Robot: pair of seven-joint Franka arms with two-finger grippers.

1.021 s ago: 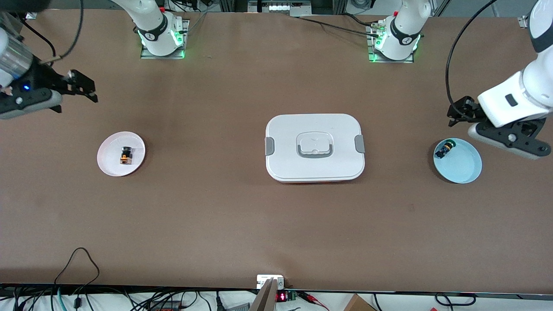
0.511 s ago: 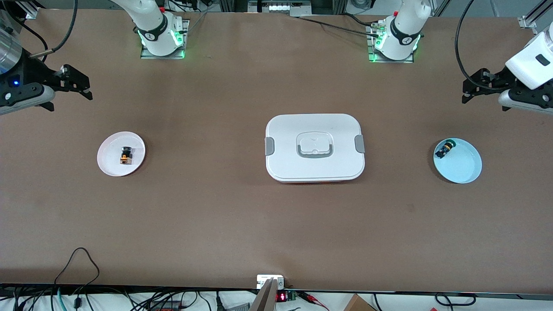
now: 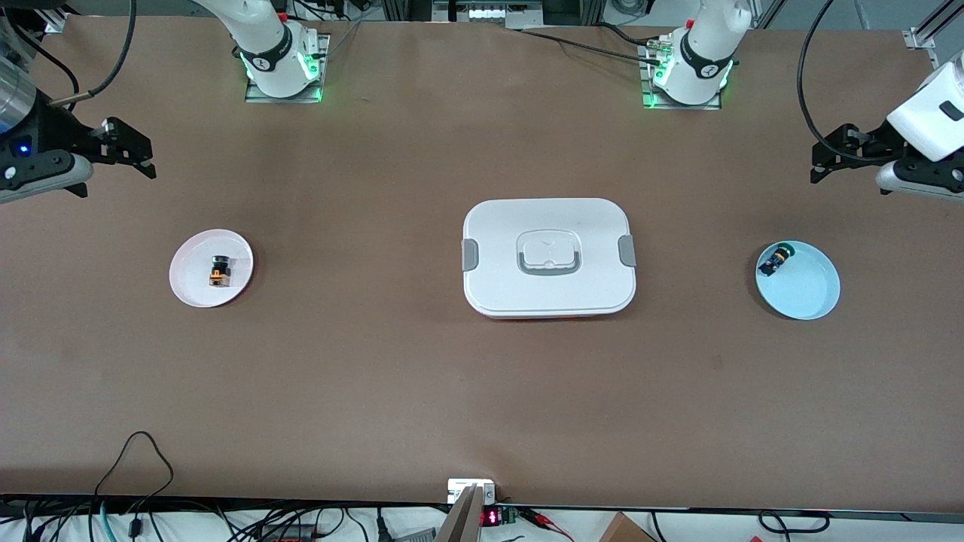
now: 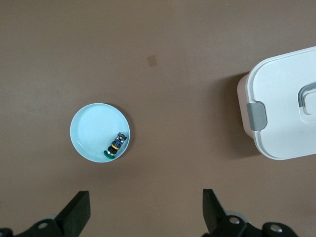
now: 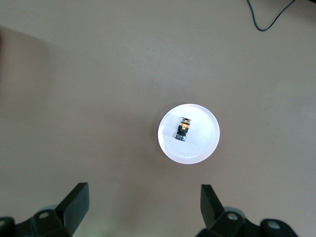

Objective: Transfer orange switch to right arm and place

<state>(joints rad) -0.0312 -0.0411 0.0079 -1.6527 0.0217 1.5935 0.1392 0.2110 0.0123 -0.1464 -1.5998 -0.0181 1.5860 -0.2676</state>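
The orange switch [image 3: 219, 272] lies on its side on a small white plate [image 3: 192, 290] toward the right arm's end of the table. It also shows in the right wrist view [image 5: 183, 129] on the plate [image 5: 205, 145]. My right gripper [image 3: 135, 154] hangs open and empty in the air over bare table, apart from the plate; in its wrist view [image 5: 143, 210] nothing lies between its jaws. My left gripper [image 3: 825, 159] is open and empty over bare table at the left arm's end, and its wrist view [image 4: 145, 212] shows the same.
A light blue plate [image 3: 809, 290] at the left arm's end holds a black button with a green cap [image 3: 776, 260], also seen in the left wrist view [image 4: 116, 144]. A white lidded box [image 3: 548, 257] with grey latches stands mid-table.
My left gripper has drawn away from the blue plate toward the bases' side. My right gripper has shifted a little toward its end of the table. The switch has not moved.
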